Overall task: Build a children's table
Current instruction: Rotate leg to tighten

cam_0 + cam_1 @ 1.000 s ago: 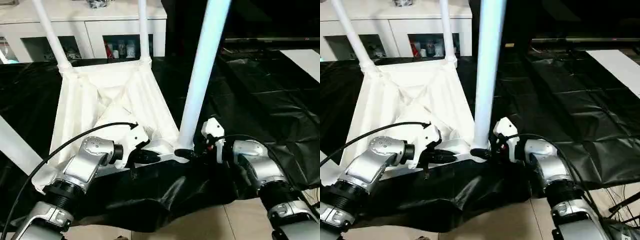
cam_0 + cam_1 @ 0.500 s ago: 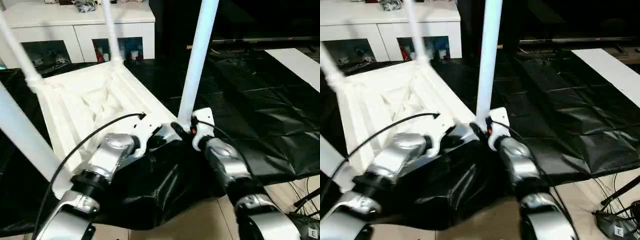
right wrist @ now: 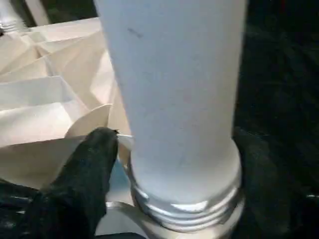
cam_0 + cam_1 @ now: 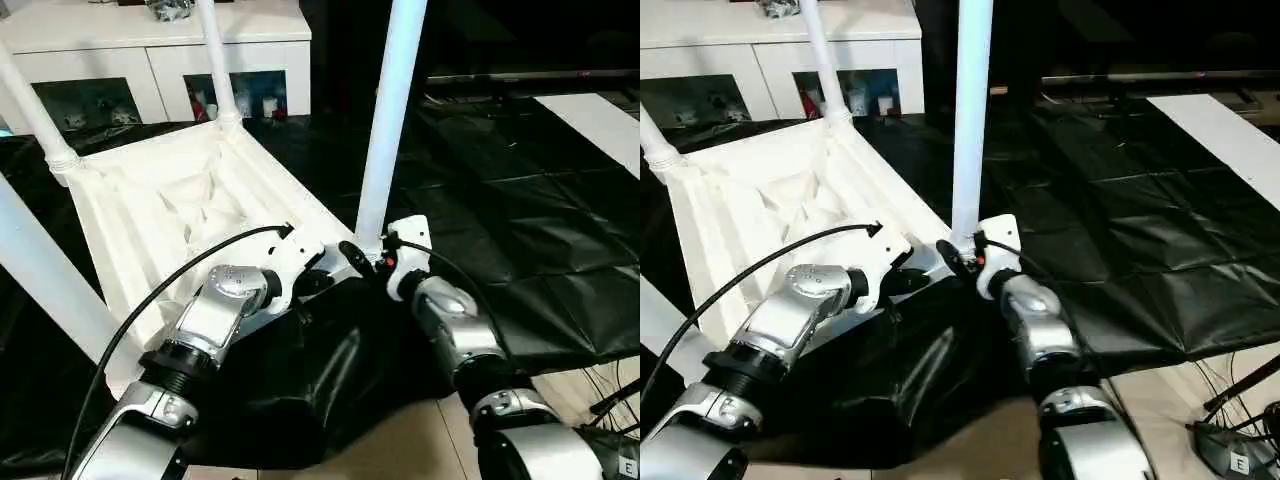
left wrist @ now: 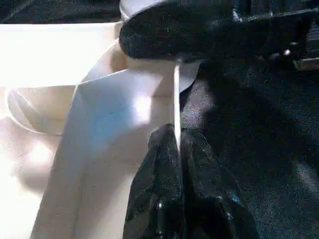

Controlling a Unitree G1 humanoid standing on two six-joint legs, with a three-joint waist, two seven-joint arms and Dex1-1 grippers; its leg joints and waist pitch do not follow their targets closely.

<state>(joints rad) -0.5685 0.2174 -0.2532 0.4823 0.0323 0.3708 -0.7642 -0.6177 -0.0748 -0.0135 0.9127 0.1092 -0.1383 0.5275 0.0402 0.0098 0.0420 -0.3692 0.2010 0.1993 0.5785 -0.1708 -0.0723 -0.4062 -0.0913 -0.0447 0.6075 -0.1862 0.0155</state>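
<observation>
Table top (image 4: 190, 215): white plastic, lying upside down on the black-draped work table (image 4: 520, 190), ribbed underside facing up so the corner sockets are open to receive legs
Legs in place: two far legs (image 4: 215, 55) and (image 4: 35, 110) stand upright in the far corner sockets; a third leg (image 4: 40, 270) crosses the near left corner of the head view, its foot hidden behind the left forearm
Near right leg (image 4: 388, 110): upright in the near right corner socket, a threaded collar showing at its base in the right wrist view (image 3: 187, 199); judged the leg in hand, since both grippers work at this corner
Left gripper (image 5: 178, 149): jaws pressed together on the thin edge of the table top's rim, just beside the socket; judged a steadying hold that keeps the top from turning or sliding while the leg is worked
Right gripper (image 4: 368, 262): fingers (image 3: 84, 169) spread to either side of the leg's base, standing close beside it; whether they press on it cannot be told; placing low keeps the grip near the thread
Stage: four legs appear to stand, so the task is judged near its end, seating or tightening this last leg
Background: white cabinet (image 4: 150, 60) behind the work table, apart from the work
</observation>
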